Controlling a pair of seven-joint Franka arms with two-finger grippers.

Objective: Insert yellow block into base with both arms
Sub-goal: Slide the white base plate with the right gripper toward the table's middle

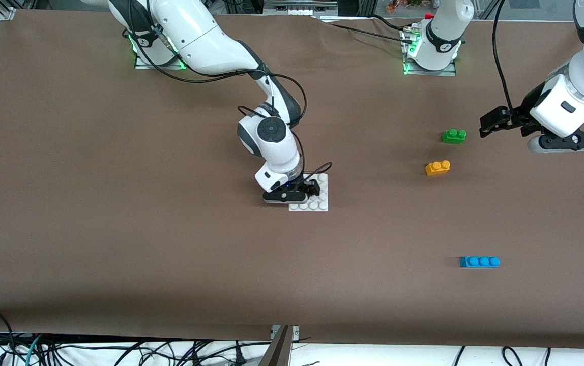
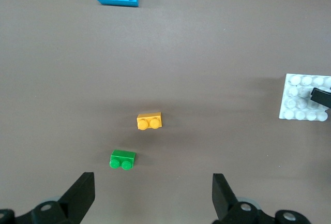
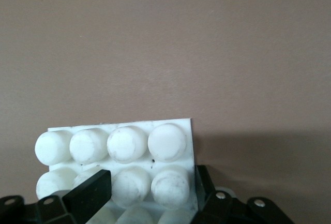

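right gripper [image 1: 314,189]: clamped on the base [image 1: 318,204], moving it
left gripper [image 2: 150,195]: jaws wide, up over the table near the green brick [image 1: 454,135]
tip: drop straight onto the yellow block [image 1: 437,168], skip green

Around the yellow block [image 1: 438,167] only the green brick [image 1: 454,135] stands near, just farther from the camera; toward the base [image 1: 317,203] lies bare table.

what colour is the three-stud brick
Blue three-stud brick; clearest in the left wrist view.
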